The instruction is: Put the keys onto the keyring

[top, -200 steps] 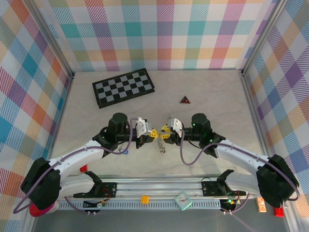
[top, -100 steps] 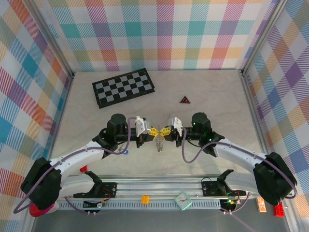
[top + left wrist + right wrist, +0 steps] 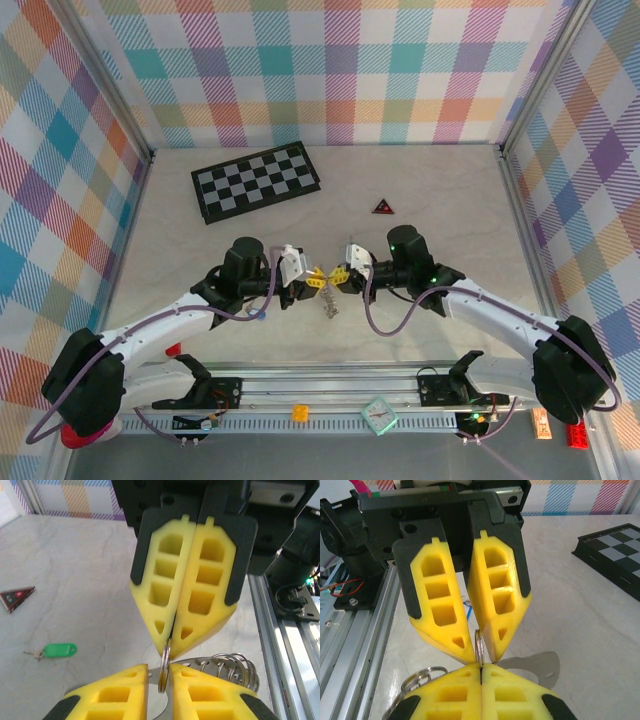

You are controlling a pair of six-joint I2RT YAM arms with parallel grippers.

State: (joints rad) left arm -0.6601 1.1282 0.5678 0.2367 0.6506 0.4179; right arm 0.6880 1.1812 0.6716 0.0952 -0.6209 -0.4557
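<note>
My two grippers meet tip to tip at mid-table, the left gripper (image 3: pixel 318 278) facing the right gripper (image 3: pixel 340 275). The keyring (image 3: pixel 164 672) is a silvery split ring joined to a metal plate (image 3: pixel 220 669) carrying several more rings. My right gripper (image 3: pixel 481 672) is shut on the ring's edge. My left gripper (image 3: pixel 159 675) stands slightly open, and the ring sits in the narrow gap between its yellow fingers (image 3: pixel 442 625). The green-headed key (image 3: pixel 57 651) lies on the table. The blue key (image 3: pixel 262 313) lies beside the left arm.
A black-and-white checkerboard (image 3: pixel 256 181) lies at the back left. A dark red-edged triangle (image 3: pixel 383 207) sits behind the right arm. Aluminium rails (image 3: pixel 330 385) run along the near edge. Checked walls close in the table on three sides.
The right gripper has closed; the fingertips, a small gap apart a second ago, now meet around the ring. The hanging rings shifted slightly left.
</note>
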